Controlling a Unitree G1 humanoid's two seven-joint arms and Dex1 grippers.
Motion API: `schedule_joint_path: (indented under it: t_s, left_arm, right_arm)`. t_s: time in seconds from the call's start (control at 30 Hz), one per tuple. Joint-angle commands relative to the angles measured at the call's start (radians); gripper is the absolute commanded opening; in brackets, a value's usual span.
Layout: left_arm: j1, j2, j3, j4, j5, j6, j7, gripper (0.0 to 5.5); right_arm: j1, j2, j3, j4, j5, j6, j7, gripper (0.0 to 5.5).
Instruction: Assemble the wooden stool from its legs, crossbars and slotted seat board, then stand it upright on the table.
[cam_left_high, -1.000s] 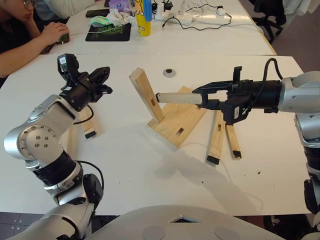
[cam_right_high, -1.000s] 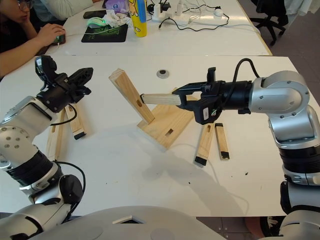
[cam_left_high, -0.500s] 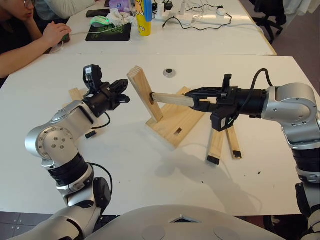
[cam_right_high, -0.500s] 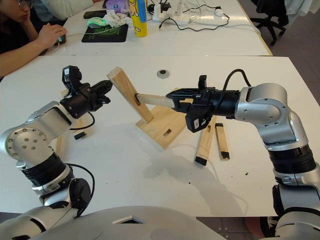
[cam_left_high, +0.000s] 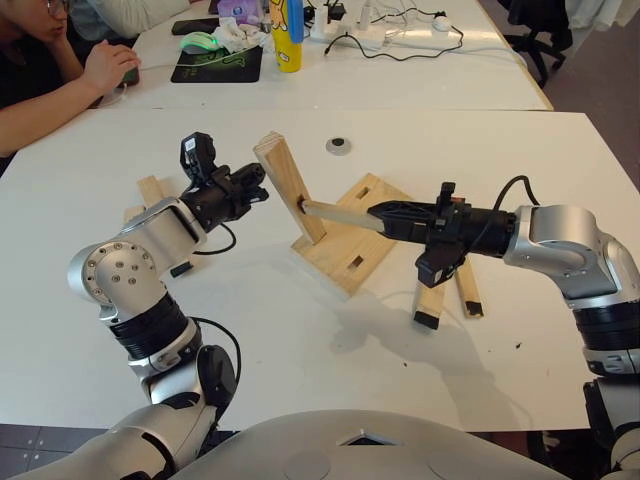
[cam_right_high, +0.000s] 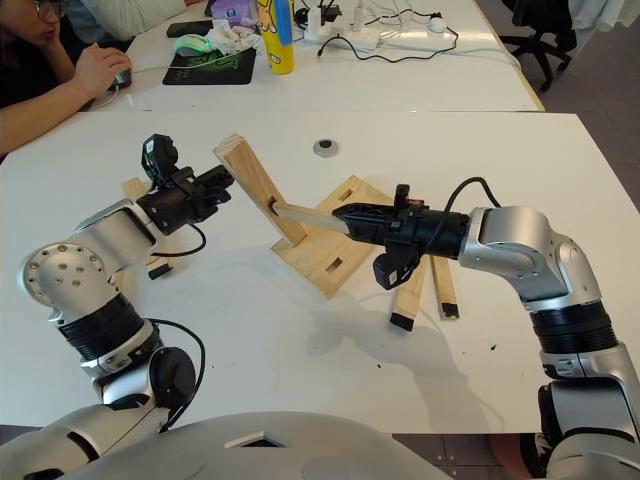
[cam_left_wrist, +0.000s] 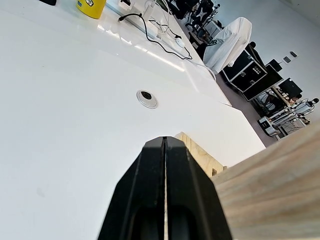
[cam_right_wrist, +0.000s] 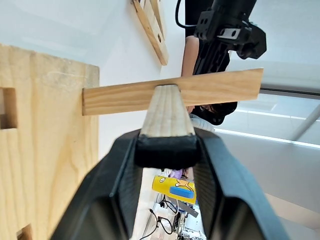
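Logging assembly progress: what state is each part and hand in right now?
seat board: flat on the table.
leg: standing tilted on the seat board.
crossbar: held, tip at the leg's hole.
right hand: shut on crossbar.
left hand: shut, beside the leg's top.
loose legs: lying flat.

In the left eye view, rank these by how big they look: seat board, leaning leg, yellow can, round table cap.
1. seat board
2. leaning leg
3. yellow can, which stands farther back and is cut by the frame edge, so its true size is unsure
4. round table cap
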Motion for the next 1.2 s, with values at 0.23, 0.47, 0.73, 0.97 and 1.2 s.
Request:
schedule_joint_path:
  t_s: [0.23,0.47,0.73,0.97,1.2]
  left_arm:
    - [-0.005,-0.021,-0.016,0.020,0.005,0.006,0.017,0.00]
    - [-0.006,-0.039,-0.030,0.020,0.004,0.001,0.022,0.00]
    - [0.013,-0.030,-0.093,0.004,0.003,-0.008,-0.002,0.00]
    - [0.032,-0.005,-0.141,0.004,0.006,-0.030,-0.019,0.00]
    - [0.035,0.027,-0.212,-0.004,-0.001,-0.051,-0.051,0.00]
  right_arm:
    - [0.000,0.016,0.012,0.024,-0.130,-0.003,-0.114,1.32]
    - [-0.009,0.033,0.030,0.028,-0.179,0.028,-0.161,1.32]
    - [0.016,0.066,0.052,-0.048,-0.173,0.131,-0.155,1.32]
    - [0.009,0.080,0.078,-0.106,-0.175,0.206,-0.131,1.32]
    - [-0.056,0.082,0.133,-0.096,-0.182,0.225,-0.089,1.32]
